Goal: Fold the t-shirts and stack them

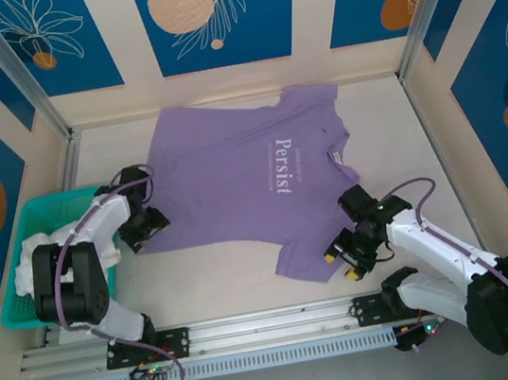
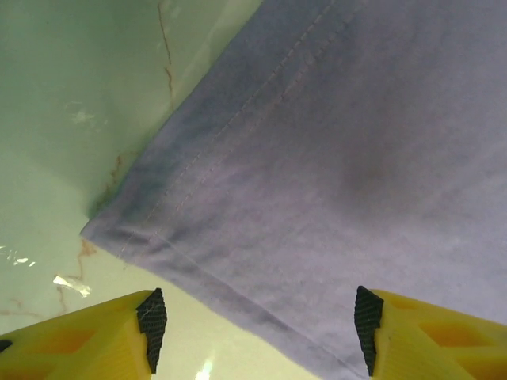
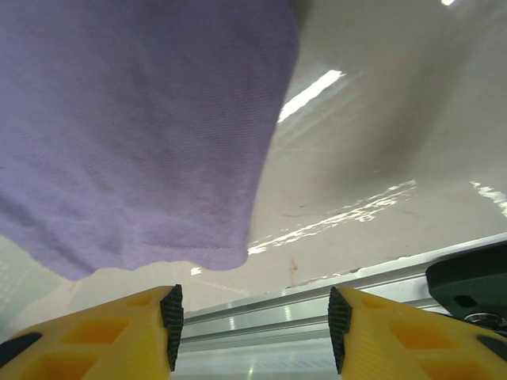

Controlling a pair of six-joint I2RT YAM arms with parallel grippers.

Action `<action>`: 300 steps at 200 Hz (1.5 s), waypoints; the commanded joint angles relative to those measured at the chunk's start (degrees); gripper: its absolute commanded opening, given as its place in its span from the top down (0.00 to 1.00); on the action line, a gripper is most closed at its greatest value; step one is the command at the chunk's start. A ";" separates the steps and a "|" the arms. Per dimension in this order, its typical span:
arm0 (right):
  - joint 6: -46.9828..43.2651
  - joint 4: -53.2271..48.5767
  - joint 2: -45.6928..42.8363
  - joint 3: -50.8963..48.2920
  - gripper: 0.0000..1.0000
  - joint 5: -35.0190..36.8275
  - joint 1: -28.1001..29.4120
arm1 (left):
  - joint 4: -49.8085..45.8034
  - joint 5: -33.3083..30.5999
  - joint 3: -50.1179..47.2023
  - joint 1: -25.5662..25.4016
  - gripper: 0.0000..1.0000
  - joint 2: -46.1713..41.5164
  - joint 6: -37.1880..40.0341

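Note:
A lavender-purple t-shirt [image 1: 234,183] with white "Persist" chest lettering lies spread flat on the table, its collar toward the right. My left gripper [image 1: 149,225] sits low at the shirt's near-left hem corner. In the left wrist view the stitched hem of the shirt [image 2: 333,158] runs diagonally between the spread fingers of that gripper [image 2: 257,332], and nothing is pinched. My right gripper [image 1: 340,263] hovers at the shirt's near-right corner. In the right wrist view the shirt's edge [image 3: 135,119] lies just ahead of the open gripper [image 3: 255,332]. White t-shirts [image 1: 39,255] are bunched in the basket.
A teal plastic basket [image 1: 41,203] stands at the table's left edge, beside the left arm. An aluminium rail [image 1: 274,325] runs along the near edge, and the same rail [image 3: 317,305] lies close under the right gripper. Patterned walls enclose the table on three sides.

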 commanded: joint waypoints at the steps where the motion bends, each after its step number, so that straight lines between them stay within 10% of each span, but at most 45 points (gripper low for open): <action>1: 1.58 1.55 2.61 -0.92 0.47 1.74 0.88 | 2.23 -0.25 -0.64 1.17 0.38 1.96 -1.06; 39: 0.54 6.12 8.49 -0.14 0.55 2.67 1.29 | 3.75 -2.33 -1.81 1.28 0.45 3.32 -1.17; 97: -1.64 2.15 10.09 3.58 1.00 7.31 2.08 | 2.75 -4.54 -7.60 1.18 0.37 -1.15 -1.60; 232: -5.59 -10.09 -0.11 9.33 1.00 10.19 -10.91 | 4.46 -4.89 -11.53 -0.42 0.57 -1.33 -2.97; 300: -10.89 -11.78 -2.87 10.76 1.00 9.00 -21.58 | 1.55 -5.37 -12.28 -4.51 0.39 -3.75 -3.80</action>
